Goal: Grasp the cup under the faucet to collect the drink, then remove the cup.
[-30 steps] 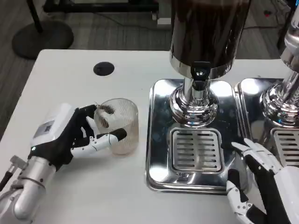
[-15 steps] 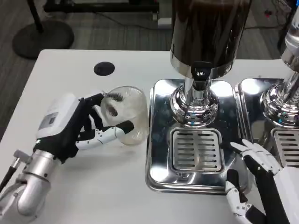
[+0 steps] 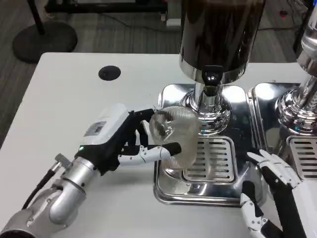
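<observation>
1. One clear ribbed cup has changed place most: a second ago it stood on the white table at about nine o'clock from the drip tray, and now it hangs over the tray's left edge, tipped so its mouth faces partly toward the camera.
2. Carrying it, the left hand has travelled from the table's left side toward three o'clock. Its fingers are clamped on the cup, a black-tipped finger hooked over the far side and a white one wrapped across the near side.
3. By my reading, the grasp is done and the carry is nearly done; the cup is not yet set down, and it sits slightly at eight o'clock from the spout rather than directly beneath it.
4. At the middle, the dispenser's faucet points down at the slotted grate of the chrome drip tray. The cup probably needs righting and a short shift toward two o'clock before any drink can fall into it.
5. At the far right, the right hand rests low at about four o'clock from the grate, in the same place as before. Its white fingers are spread apart and hold nothing, their tips near the tray's right rim.
</observation>
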Tool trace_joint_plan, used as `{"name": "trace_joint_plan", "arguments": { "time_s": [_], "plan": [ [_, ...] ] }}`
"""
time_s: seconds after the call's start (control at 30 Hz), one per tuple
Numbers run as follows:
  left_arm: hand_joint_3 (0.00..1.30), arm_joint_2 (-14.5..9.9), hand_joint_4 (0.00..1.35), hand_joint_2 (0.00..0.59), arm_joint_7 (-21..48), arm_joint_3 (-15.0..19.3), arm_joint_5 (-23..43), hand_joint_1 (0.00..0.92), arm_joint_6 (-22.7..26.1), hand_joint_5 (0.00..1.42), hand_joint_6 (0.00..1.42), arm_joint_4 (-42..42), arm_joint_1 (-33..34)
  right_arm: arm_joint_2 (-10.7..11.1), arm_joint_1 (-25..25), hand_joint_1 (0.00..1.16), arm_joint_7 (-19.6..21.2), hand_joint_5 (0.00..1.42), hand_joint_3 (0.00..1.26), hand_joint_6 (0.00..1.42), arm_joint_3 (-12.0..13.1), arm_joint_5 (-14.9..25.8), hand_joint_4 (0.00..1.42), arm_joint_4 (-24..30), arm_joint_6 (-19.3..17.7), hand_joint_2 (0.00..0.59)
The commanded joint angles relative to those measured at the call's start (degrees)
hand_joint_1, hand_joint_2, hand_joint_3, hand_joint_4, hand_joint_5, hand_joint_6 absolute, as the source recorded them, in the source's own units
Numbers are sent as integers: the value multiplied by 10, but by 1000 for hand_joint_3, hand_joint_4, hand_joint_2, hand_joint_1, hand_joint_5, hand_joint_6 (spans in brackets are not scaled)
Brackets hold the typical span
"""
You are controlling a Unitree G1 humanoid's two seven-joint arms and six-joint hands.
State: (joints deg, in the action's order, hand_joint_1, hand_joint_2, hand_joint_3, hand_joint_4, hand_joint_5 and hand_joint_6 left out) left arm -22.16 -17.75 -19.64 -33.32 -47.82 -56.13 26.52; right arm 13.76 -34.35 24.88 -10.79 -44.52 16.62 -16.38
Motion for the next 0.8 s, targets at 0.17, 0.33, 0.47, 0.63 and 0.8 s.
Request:
{"name": "trace_joint_plan", "arguments": {
  "time_s": [0.17,0.33,0.47,0.63,0.8],
  "plan": [
    [439,20,596,170,9,-21,-11,230,-12,879,1089,-12,39,-14,-8,428,13,181,317,367,-3,-6,197,8,-3,549],
    [439,32,596,170,14,-30,-17,229,-3,880,1091,-19,54,-19,-10,427,14,183,317,367,-2,-8,204,7,-4,549],
    [439,38,595,167,14,-39,-21,227,6,876,1092,-26,64,-21,-11,427,14,184,317,366,-2,-8,208,8,-4,549],
    [429,45,561,157,24,-53,-33,198,24,815,977,-33,79,-23,-18,427,16,185,318,366,-2,-8,209,10,-3,549],
    [341,42,419,121,40,-71,-45,142,45,576,668,-30,87,-25,-20,426,15,192,323,366,-1,-6,210,11,-3,549]
  ]
}}
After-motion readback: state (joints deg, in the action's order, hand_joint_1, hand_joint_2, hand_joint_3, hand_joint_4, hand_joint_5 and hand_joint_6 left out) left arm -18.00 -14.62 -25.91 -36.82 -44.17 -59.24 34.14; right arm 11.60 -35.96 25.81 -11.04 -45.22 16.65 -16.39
